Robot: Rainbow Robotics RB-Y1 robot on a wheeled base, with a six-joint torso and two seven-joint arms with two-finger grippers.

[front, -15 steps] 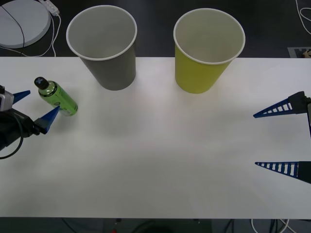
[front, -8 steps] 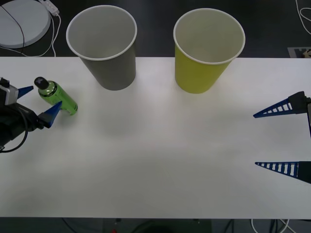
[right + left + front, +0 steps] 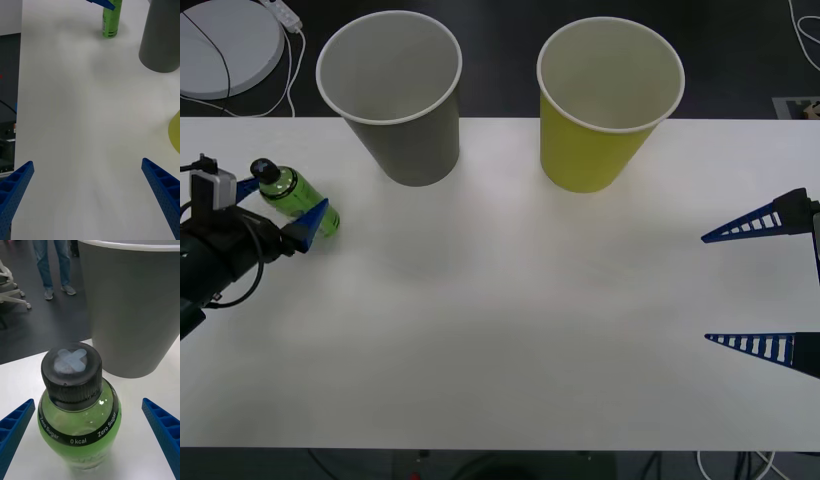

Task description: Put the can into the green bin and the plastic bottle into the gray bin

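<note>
Over at the table's nine o'clock edge, the left gripper (image 3: 280, 200) has its blue fingers spread wide on either side of the plastic bottle (image 3: 298, 197), which stands upright with its black cap on top; whether a fingertip touches the label is hard to judge from the front view, and much of the arm is cut off by the frame. From the left wrist view the bottle (image 3: 78, 410) sits between the open fingers with clear gaps on both sides, nothing gripped. Its neck band reads "Zero Sugar" twice with "0 kcal" between; the cap carries a pale crossed mark. The lower label is blurred.

At eleven o'clock stands the gray bin (image 3: 393, 92), upright, and at one o'clock the green bin (image 3: 608, 100), upright too, the two well apart. Both overhang the far table edge in the front view, so their rims sit against the dark floor.

At three o'clock the right gripper (image 3: 748, 285) hovers wide open, holding nothing, its body cut off at the edge.

The white table (image 3: 510, 330) is matte. Beyond it, a round white disc (image 3: 225, 45) with a cable lies on the dark floor.
</note>
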